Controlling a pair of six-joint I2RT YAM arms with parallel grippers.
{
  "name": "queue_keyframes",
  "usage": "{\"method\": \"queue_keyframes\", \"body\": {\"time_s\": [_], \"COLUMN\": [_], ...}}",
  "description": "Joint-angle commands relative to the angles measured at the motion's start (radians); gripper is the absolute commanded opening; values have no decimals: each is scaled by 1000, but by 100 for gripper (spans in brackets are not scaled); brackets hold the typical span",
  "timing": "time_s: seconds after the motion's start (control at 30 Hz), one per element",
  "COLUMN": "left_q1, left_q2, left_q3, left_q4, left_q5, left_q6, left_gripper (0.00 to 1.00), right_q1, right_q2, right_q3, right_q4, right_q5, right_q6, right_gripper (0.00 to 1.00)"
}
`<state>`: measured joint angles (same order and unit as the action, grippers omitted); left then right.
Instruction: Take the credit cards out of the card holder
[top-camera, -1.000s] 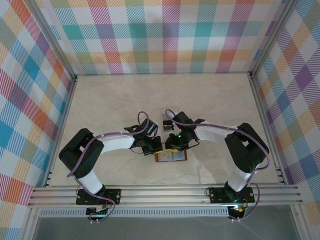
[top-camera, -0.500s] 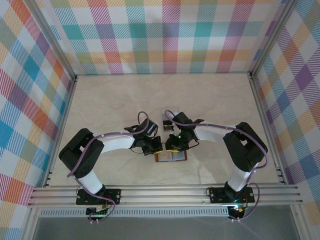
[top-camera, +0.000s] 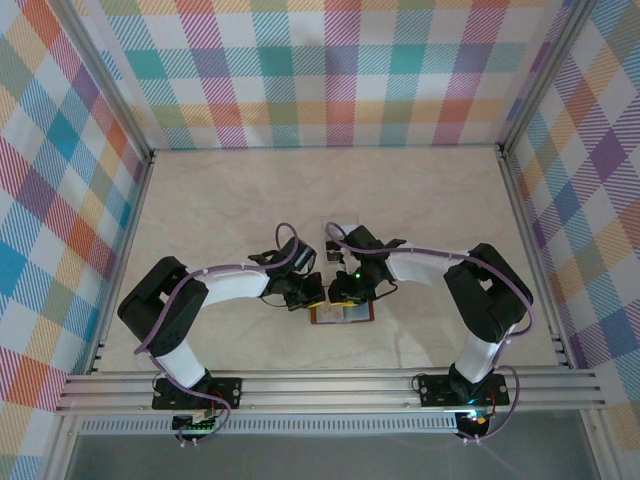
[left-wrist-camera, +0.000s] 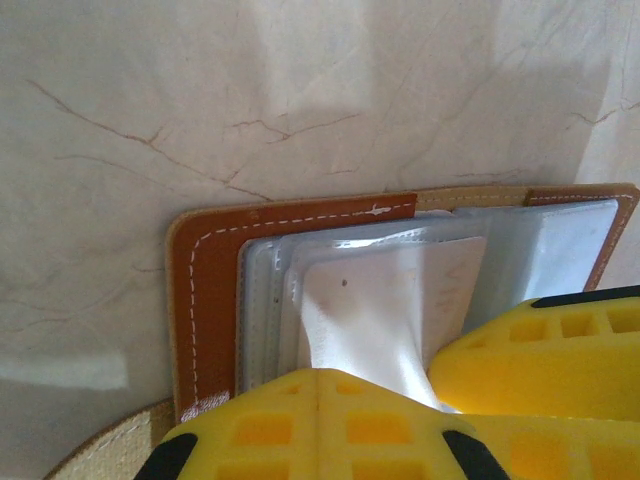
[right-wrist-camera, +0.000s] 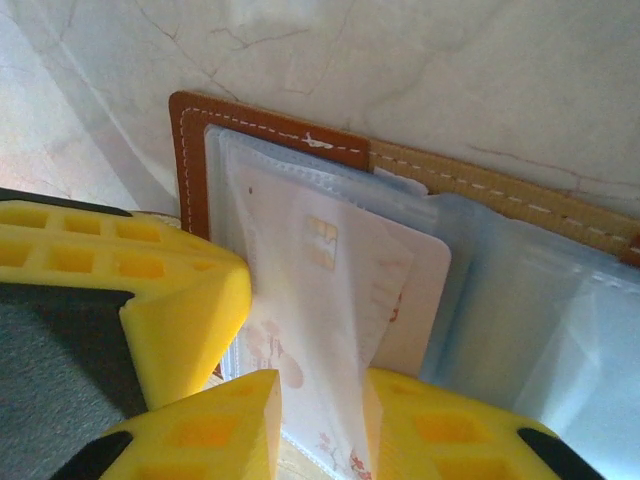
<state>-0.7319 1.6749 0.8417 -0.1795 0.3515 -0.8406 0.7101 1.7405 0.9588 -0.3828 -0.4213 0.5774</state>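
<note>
The reddish-brown card holder lies open on the table, its grey-blue pockets facing up. My left gripper is at its left part, shut on a pale translucent sleeve that it pulls up off the leather. My right gripper hangs over the middle of the holder. It is open, and a pale card with a gold chip, seen through the sleeve, runs between its fingers. A second white card lies under it.
A clear plastic rectangle peeks out behind the right arm's wrist. The left gripper's yellow finger crowds the right wrist view, and the right gripper's finger rests beside the left one. Checked walls enclose the pale marble table.
The right arm's wrist has edged slightly left, covering more of the clear rectangle. Both grippers stay over the holder.
</note>
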Motion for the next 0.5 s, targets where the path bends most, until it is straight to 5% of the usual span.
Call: {"method": "queue_keyframes", "body": {"time_s": [0.0, 0.47], "left_q1": [-8, -9], "left_q2": [37, 16], "left_q3": [-14, -13], "left_q4": [-29, -47], "left_q5": [-17, -32], "left_q6": [15, 15], "left_gripper": [5, 10], "right_q1": [13, 14], "right_q2": [17, -26], "right_q3": [10, 29], "right_q4": [-19, -139], "right_q5": [-23, 173], "right_q6": [-43, -54], "right_gripper": [29, 29]}}
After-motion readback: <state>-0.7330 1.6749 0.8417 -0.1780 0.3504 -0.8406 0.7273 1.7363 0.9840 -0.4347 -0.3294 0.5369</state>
